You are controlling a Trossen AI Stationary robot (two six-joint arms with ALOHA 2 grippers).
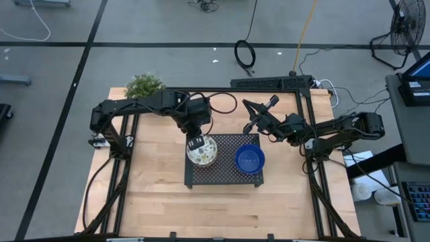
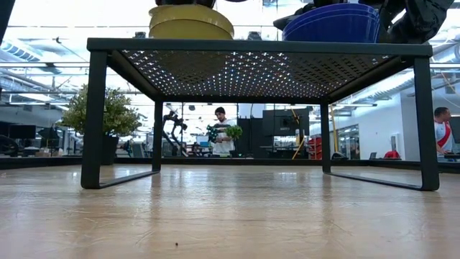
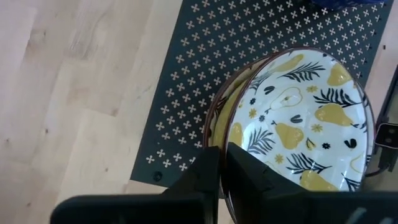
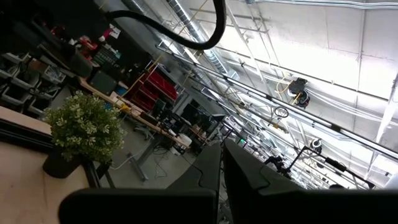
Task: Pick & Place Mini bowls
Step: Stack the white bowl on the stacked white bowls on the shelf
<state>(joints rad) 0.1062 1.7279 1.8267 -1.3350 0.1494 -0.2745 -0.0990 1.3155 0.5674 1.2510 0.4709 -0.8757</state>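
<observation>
A stack of white mini bowls (image 1: 201,150) with a yellow pear and leaf pattern stands on the left half of the black perforated tray (image 1: 225,173). From the low view the stack (image 2: 190,23) shows yellow outsides. A stack of blue mini bowls (image 1: 249,158) (image 2: 330,25) stands on the tray's right half. My left gripper (image 1: 197,143) (image 3: 222,152) is over the far rim of the patterned stack, shut on the top bowl (image 3: 298,118). My right gripper (image 1: 261,107) (image 4: 222,146) hangs shut above the table behind the tray, tipped up toward the ceiling. My left gripper pinches the top patterned bowl by its rim (image 3: 227,134) at the side toward the table's far edge. One finger (image 3: 249,174) is inside the bowl and the other (image 3: 205,174) outside, coming from above and pointing down. The bowl lies on the bowl beneath it.
The tray stands raised on thin black legs (image 2: 93,115) near the table's middle. A small green plant (image 1: 143,85) (image 4: 84,127) sits at the far left corner. Bare wood lies in front of and left of the tray. People stand in the room beyond the table (image 2: 221,129).
</observation>
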